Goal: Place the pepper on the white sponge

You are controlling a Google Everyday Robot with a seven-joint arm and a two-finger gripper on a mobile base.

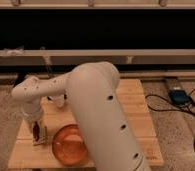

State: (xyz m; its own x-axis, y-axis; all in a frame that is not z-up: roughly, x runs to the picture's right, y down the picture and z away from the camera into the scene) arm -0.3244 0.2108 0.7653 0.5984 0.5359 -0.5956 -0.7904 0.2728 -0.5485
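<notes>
We're looking at the white arm (98, 115) filling the centre and lower right of the frame, and it's hiding the middle of the wooden table (136, 107). Risk one: we're working half blind, so anything sitting behind that arm is unknown to us.

The orange bowl (71, 145) is sitting at the lower centre, just beside the drop spot. If the wrist is swinging right on retreat, we're risking a knock to its rim.

The gripper (37, 131) is hanging at the lower left, pointing down, low over the table's left edge. We're reading a dark, slim shape between its fingers as the pepper (37, 131), though the view is soft and the actual finger gap isn't readable.

The white sponge (40, 141) is showing only as a pale patch right under the gripper; we can't tell whether the pepper is touching it.

Main failure modes from here:
- Releasing off-centre: the sponge is small and the pepper is tapered and glossy, so it's likely rolling off onto the wood.
- Releasing too high: the sponge is soft, so a bounce is possible.
- The sponge is lying near the table's left edge, so a nudge from the fingers could be pushing it over.
</notes>
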